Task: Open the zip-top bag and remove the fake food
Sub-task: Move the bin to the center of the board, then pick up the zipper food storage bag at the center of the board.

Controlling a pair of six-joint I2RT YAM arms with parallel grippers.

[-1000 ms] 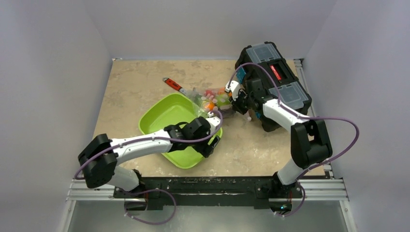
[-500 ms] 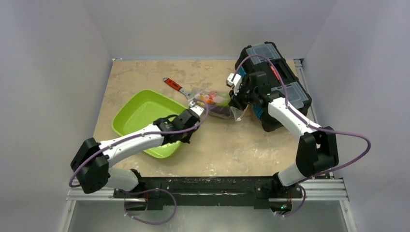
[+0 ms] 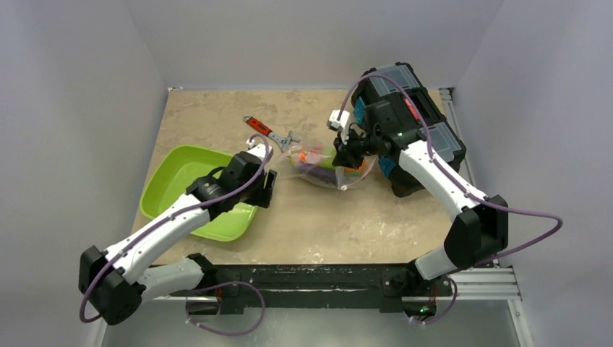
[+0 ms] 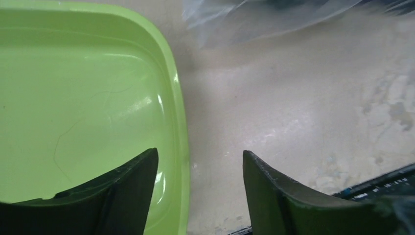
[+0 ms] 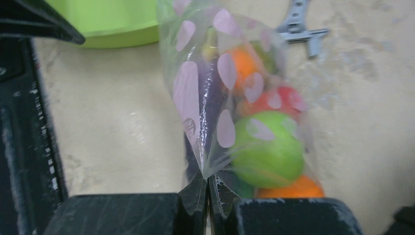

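The right gripper (image 5: 208, 198) had the zip-top bag (image 5: 195, 98), and the jaws were pinched tight together on a crumpled edge of the clear, pink-spotted plastic. In the right wrist view the bag stretched away from the fingers with the fake food bunched inside. A round green piece (image 5: 266, 154) sat nearest the fingers, with an orange piece (image 5: 293, 188) tucked under it. A red piece (image 5: 279, 100) and another orange one (image 5: 242, 63) lay further in, and a dark purple shape showed behind the plastic. All of the food was inside the bag, none of it out. Whether the mouth was open could not be told.

From above, the bag (image 3: 323, 168) sat mid-table, right of the green tray (image 3: 177, 181) and left of the black toolbox (image 3: 423, 141). The red-handled wrench (image 3: 264, 131) lay just beyond it. The right gripper (image 3: 345, 157) was at the bag's right end.

Over on the left side, the left gripper (image 3: 266, 191) was at the tray's right edge, with nothing in it. Its fingers (image 4: 132, 191) were spread apart and straddled the tray's rim (image 4: 178, 122). One finger was over the green floor and the other over the bare table (image 4: 303, 107). A fold of the bag (image 4: 254, 24) showed at the far edge of that view, apart from the fingers.
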